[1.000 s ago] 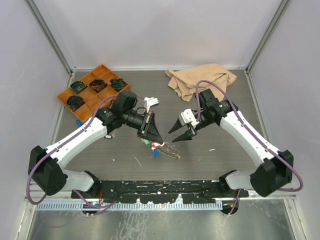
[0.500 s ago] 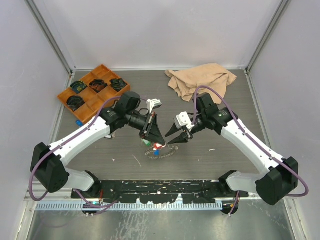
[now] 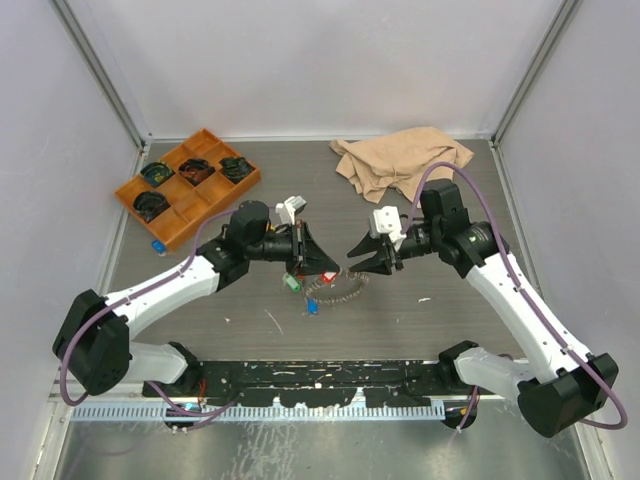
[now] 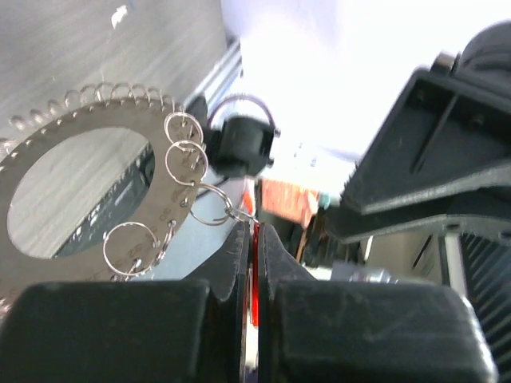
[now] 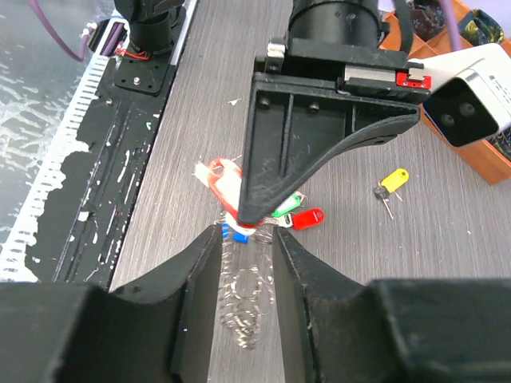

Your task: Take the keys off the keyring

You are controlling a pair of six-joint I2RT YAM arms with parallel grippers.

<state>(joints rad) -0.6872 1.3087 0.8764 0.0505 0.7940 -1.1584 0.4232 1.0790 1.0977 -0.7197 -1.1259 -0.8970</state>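
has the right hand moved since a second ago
Yes. In the top view the right hand has shifted slightly toward the far end of the table, closer to the tan cloth, staying near the keyring.

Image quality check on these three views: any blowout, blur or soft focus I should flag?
Left wrist: background beyond the keyring is blown out white, and the left hand at the bottom is dark and soft. Right wrist: the right hand is blurred up close, while the table and yellow key are sharp. Top external: even light, soft shadows, no glare.
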